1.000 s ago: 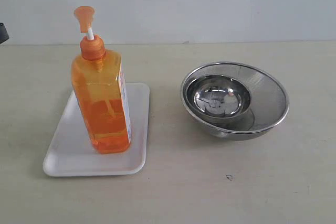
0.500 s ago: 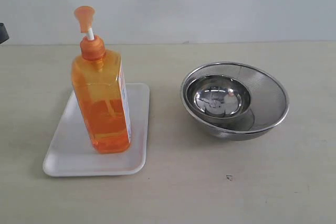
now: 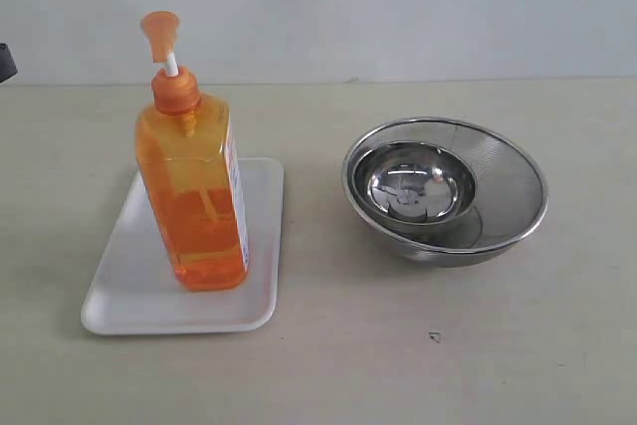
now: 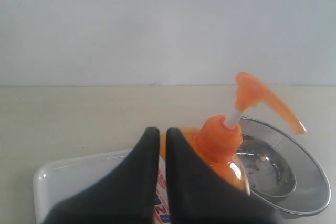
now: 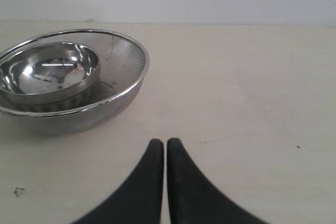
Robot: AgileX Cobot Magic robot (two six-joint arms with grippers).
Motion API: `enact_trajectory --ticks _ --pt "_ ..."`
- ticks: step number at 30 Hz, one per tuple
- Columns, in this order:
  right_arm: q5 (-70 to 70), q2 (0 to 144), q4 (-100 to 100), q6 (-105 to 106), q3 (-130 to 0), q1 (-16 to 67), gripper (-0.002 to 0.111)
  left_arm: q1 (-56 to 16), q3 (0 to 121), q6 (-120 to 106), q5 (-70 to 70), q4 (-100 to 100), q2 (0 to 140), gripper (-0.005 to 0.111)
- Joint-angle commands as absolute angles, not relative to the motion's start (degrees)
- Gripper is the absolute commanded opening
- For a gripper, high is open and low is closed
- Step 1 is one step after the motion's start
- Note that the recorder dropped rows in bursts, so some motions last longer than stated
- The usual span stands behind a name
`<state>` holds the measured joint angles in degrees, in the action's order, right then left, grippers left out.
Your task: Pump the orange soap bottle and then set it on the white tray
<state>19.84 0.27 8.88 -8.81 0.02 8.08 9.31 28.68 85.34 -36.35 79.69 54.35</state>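
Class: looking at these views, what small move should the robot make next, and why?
Probably back the left gripper away: the orange soap bottle already stands upright on the white tray, and its jaws are shut on nothing.

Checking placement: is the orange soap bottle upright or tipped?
Upright: the tall translucent orange bottle stands base-down on the flat white tray.

The orange soap bottle [image 3: 193, 196] stood upright on the white tray [image 3: 129, 291], pump head up, label side facing right.
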Motion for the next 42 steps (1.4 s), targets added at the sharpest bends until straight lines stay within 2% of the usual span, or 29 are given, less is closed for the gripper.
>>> enact_trajectory --ticks 1,24,30,42 --pt "19.72 0.00 0.00 2.86 0.00 7.85 0.000 9.39 28.53 85.63 -36.44 79.45 54.09 0.005" --pt "19.84 0.00 -0.34 0.46 0.00 7.85 0.000 9.39 28.53 85.63 -36.44 79.45 54.09 0.005" --pt "19.93 0.00 -0.91 0.46 0.00 4.55 0.000 9.39 28.53 85.63 -36.44 79.45 54.09 0.005" --pt "19.93 0.00 -0.91 0.46 0.00 4.55 0.000 9.39 28.53 85.63 -36.44 79.45 54.09 0.005"
